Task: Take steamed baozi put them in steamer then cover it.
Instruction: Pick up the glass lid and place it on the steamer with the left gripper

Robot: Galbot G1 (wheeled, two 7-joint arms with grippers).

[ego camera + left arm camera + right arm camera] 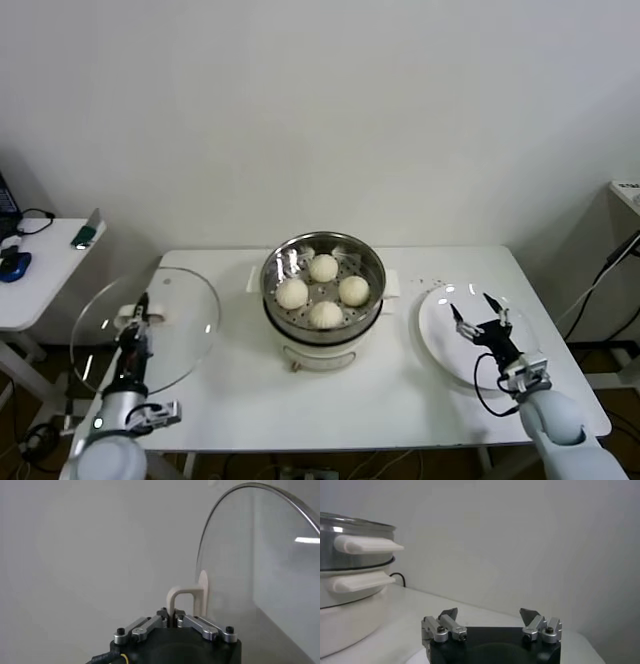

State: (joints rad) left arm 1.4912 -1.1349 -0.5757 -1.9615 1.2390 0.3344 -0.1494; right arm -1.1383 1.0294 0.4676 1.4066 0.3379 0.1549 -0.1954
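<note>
The left gripper is pinched on the cream handle of the cover, its fingers pressed together around the handle's loop; the glass disc stands tilted, its metal rim reaching past the table's left edge on the gripper's outer side; bare tabletop lies between this rim and the steamer, which sits toward the table's middle, to the gripper's right. Four steamed baozi rest on the perforated tray, near one another, inside the steel wall. The right gripper hangs over the white plate with its fingers spread wide, nothing between them; the steamer's side handle stands well apart to its left, open table between.
</note>
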